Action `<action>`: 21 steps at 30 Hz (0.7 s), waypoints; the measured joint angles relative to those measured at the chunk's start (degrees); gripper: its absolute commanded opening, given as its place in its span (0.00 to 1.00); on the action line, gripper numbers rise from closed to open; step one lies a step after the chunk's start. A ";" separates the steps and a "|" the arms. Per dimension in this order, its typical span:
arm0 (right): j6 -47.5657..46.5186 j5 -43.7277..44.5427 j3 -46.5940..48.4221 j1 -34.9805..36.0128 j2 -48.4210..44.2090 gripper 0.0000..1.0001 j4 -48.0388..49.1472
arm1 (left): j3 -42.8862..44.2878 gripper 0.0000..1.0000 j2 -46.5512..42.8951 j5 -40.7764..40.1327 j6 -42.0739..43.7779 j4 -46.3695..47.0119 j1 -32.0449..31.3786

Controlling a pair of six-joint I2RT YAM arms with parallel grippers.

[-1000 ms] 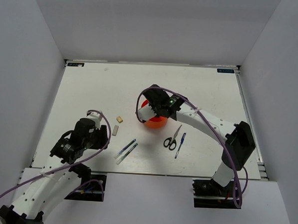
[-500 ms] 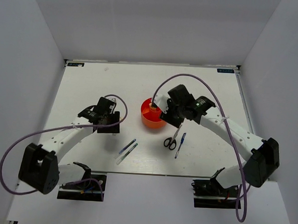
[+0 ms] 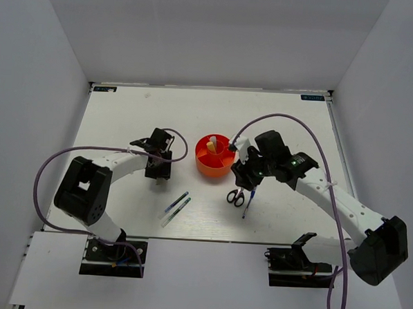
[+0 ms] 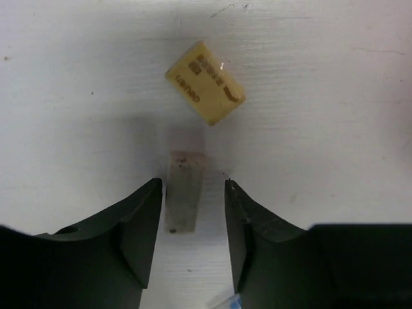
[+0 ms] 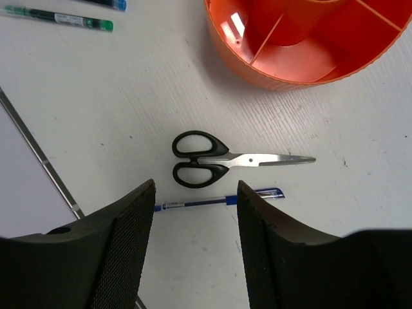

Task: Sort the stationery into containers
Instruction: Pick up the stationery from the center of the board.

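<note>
The orange-red tub (image 3: 215, 162) stands mid-table, and a pale orange-pink highlighter (image 3: 213, 145) shows inside it. My left gripper (image 4: 193, 185) is open and low over the table, with the grey eraser (image 4: 185, 191) lying between its fingertips. The beige eraser (image 4: 206, 82) lies just beyond. In the top view the left gripper (image 3: 157, 167) hides the beige eraser and most of the grey one. My right gripper (image 5: 196, 183) is open and empty, hovering above the blue pen (image 5: 219, 201) and the black-handled scissors (image 5: 219, 159). It sits right of the tub (image 5: 309, 38) in the top view (image 3: 245, 179).
Two thin dark-and-clear pens (image 3: 174, 207) lie side by side in front of the tub; both also show in the right wrist view (image 5: 58, 17). The scissors (image 3: 237, 195) and blue pen (image 3: 247, 202) lie right of them. White walls enclose the table.
My left arm has come down from beside the erasers to the grey one. My right arm has moved off the tub, to the front and right, to above the scissors and blue pen.
</note>
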 measured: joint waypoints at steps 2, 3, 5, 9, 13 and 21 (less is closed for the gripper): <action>1.09 -1.11 -1.27 -0.55 -1.14 0.58 0.96 | 0.28 0.32 1.75 -0.15 0.04 0.76 0.02; 1.51 -1.60 -1.88 -0.94 -1.64 0.58 1.25 | 0.57 0.26 2.25 -0.37 0.02 0.83 0.02; 2.14 -2.36 -2.86 -1.57 -2.51 0.58 1.70 | 0.61 0.18 2.27 -0.50 0.22 1.05 0.00; 2.99 -3.56 -4.00 -3.15 -3.98 0.58 2.40 | 0.61 0.12 2.05 -0.74 0.17 0.94 0.00; 4.13 -4.39 -5.88 -4.39 -5.22 0.68 3.65 | 0.83 0.11 0.07 -0.74 0.13 0.13 -0.39; 5.29 -5.66 -7.41 -6.58 -5.33 0.40 4.44 | 15.23 0.11 -3.72 3.82 -0.98 -0.35 -4.81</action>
